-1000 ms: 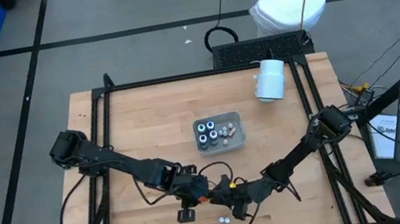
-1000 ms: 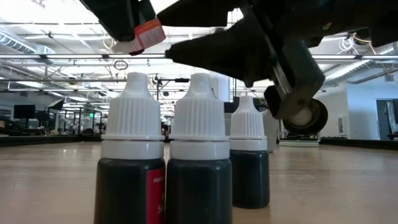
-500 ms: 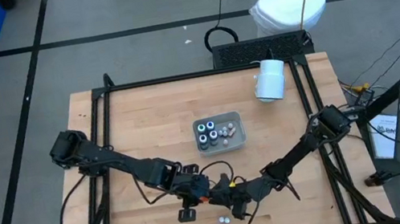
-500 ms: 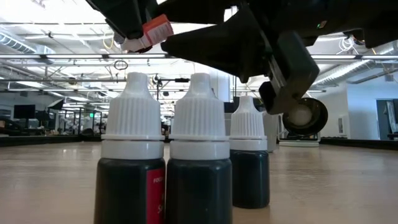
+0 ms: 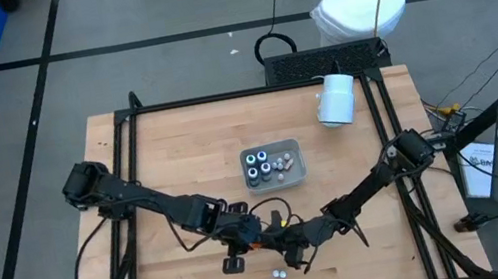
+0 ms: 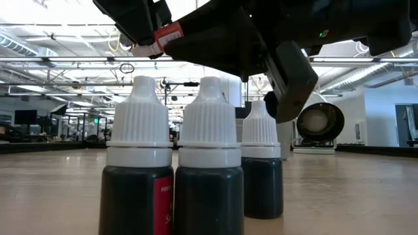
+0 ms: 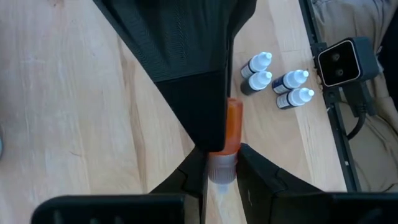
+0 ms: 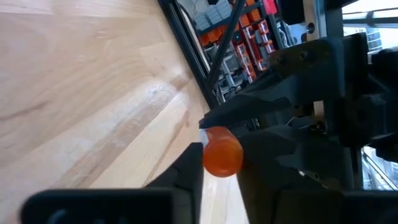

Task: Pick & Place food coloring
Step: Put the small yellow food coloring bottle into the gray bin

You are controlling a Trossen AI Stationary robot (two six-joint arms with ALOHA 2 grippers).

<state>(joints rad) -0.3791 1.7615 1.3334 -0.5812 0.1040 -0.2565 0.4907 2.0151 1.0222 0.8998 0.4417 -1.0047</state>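
Your two grippers meet over the near part of the table, on the near side of the grey tray point(image 5: 273, 167) and well apart from it. The left gripper point(image 7: 214, 163) is pinched onto the white cap end of an orange-bodied bottle point(image 7: 231, 127); the right gripper point(image 8: 219, 163) has its fingers closed against the orange end of that bottle, so it sits between both claws, likely mid hand-off. Done so far, by the look of it: several bottles and small pieces already lie in the tray. Left: the held bottle, plus four dark bottles with white caps point(image 7: 278, 81) standing nearer the table's front edge than the tray.
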